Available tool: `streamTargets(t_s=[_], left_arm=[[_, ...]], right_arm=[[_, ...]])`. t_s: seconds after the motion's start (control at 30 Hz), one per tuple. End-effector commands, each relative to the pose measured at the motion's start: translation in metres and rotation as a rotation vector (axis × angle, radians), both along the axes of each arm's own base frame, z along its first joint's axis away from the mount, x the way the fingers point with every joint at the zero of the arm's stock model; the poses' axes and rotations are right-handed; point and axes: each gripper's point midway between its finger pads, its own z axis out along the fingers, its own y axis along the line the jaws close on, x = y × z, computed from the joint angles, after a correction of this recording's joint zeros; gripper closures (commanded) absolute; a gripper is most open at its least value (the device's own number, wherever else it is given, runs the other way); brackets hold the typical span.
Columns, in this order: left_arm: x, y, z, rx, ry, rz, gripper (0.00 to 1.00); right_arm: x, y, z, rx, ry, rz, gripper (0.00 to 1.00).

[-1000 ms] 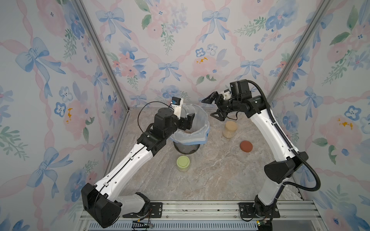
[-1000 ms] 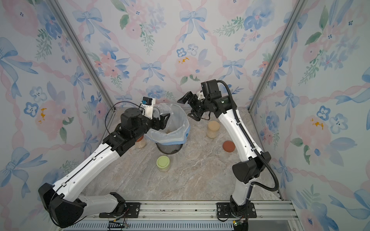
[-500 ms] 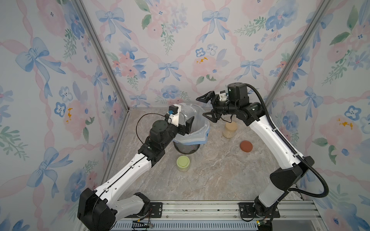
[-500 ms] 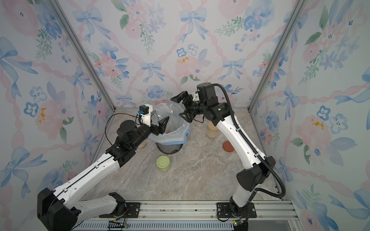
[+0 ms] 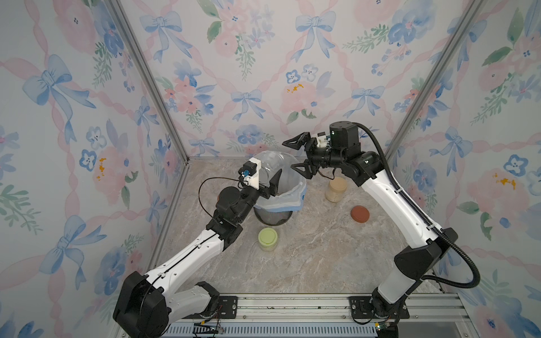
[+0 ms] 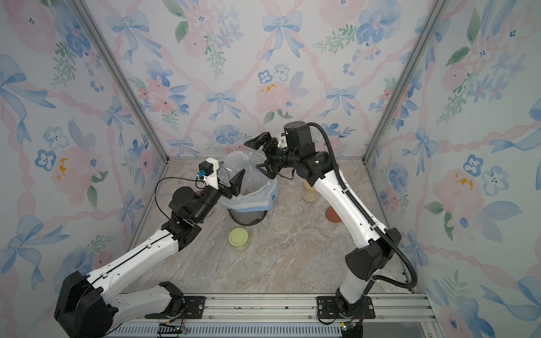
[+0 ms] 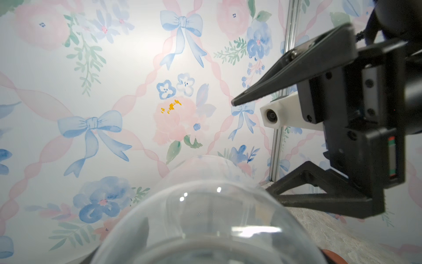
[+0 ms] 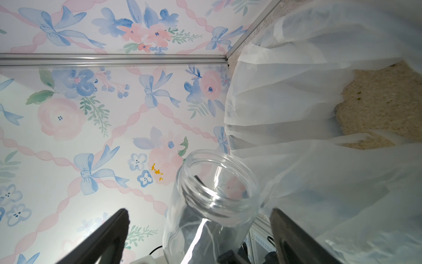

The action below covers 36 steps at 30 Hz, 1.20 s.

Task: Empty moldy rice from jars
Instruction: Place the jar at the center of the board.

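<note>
Now, over the bin [image 5: 293,200]: we note the left fingers [image 5: 276,180] clenched on a clear glass jar [image 8: 214,194], lifted above the bin's rim on its left-arm side. It is tilted, the open mouth turned toward the right wrist camera. We see no grains inside it, so we judge it emptied. The moldy rice [image 8: 383,102] lies as a tan heap inside the bin's white liner. The right fingers [image 7: 296,68] are spread wide and grasp nothing. They hang above the bin's rim close to the jar, perhaps to take or steady it. Two jars are lidded and full: beige-lidded jar [image 5: 336,188] beside the bin, green-lidded jar [image 5: 268,238] in front. A rust-red lid [image 5: 360,213] rests on the tabletop beyond the beige one.
</note>
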Motion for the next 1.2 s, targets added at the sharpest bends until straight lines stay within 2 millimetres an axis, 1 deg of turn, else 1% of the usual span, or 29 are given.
streamTargets(t_s=[0.0, 0.3, 0.57, 0.77, 1.0, 1.13, 1.17], left_arm=[[-0.009, 0.009, 0.053, -0.074, -0.162, 0.022, 1.00], [0.005, -0.006, 0.057, -0.078, -0.166, -0.012, 1.00], [0.008, -0.019, 0.059, -0.102, -0.159, -0.048, 1.00], [0.006, -0.029, 0.060, -0.148, -0.147, -0.080, 1.00], [0.009, -0.037, 0.057, -0.193, -0.129, -0.110, 1.00], [0.012, -0.042, 0.056, -0.193, -0.126, -0.124, 1.00], [0.014, -0.042, 0.057, -0.196, -0.126, -0.121, 1.00]], right_arm=[[0.000, 0.012, -0.002, 0.020, -0.003, 0.031, 0.02], [0.002, 0.027, 0.013, 0.045, -0.051, 0.067, 0.03], [0.009, 0.041, 0.012, 0.078, -0.053, 0.083, 0.03], [0.015, 0.048, 0.015, 0.110, -0.069, 0.088, 0.03], [0.014, 0.058, 0.014, 0.127, -0.071, 0.120, 0.02], [0.013, 0.059, 0.015, 0.130, -0.079, 0.127, 0.01], [0.013, 0.059, 0.015, 0.131, -0.082, 0.130, 0.04]])
